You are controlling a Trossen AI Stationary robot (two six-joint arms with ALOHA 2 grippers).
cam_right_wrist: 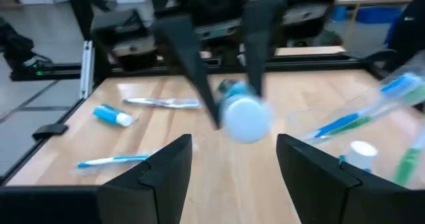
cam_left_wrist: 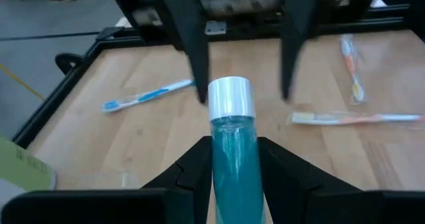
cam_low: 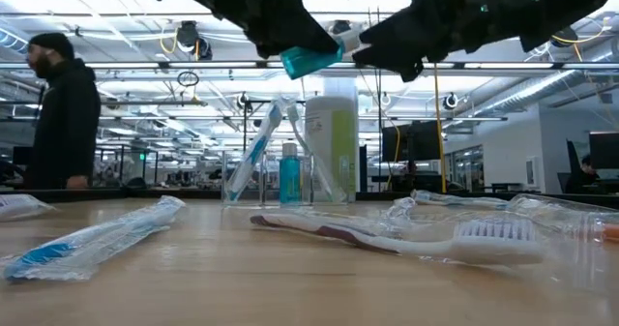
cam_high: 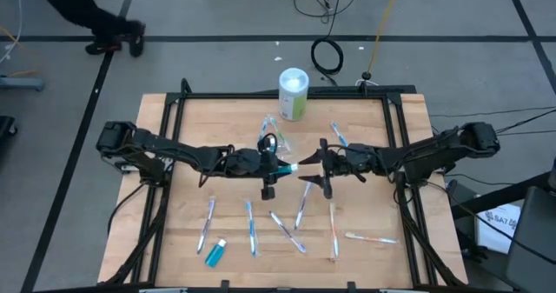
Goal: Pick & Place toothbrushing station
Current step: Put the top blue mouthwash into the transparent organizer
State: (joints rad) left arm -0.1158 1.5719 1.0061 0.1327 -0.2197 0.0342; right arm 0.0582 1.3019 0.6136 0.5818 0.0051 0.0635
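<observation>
My left gripper (cam_high: 276, 166) is shut on a small blue tube with a white cap (cam_left_wrist: 232, 137), high above the table's middle. The cap (cam_high: 295, 165) points at my right gripper (cam_high: 323, 168). That gripper is open, with one finger on each side of the cap's line, and touches nothing. The clear cup (cam_high: 273, 139) stands just beyond them on the table. It holds toothbrushes and another blue tube (cam_low: 289, 175). Several wrapped toothbrushes (cam_high: 252, 228) lie flat on the near half of the table. My left gripper pinches the tube's blue body (cam_left_wrist: 232, 159) between its two fingers. The fingers come level from the table's left and lie along the tube. The capped end (cam_left_wrist: 230, 98) sticks out past the fingertips toward the right. The tube is lifted clear of the table and roughly level (cam_low: 311, 59).
A tall white-and-green canister (cam_high: 294, 93) stands near the far edge, behind the cup. A third blue tube (cam_high: 215, 252) lies near the front left. One toothbrush (cam_high: 339, 135) lies at the far right. A black frame (cam_high: 287, 94) borders the table. A person (cam_low: 63, 113) stands beyond it.
</observation>
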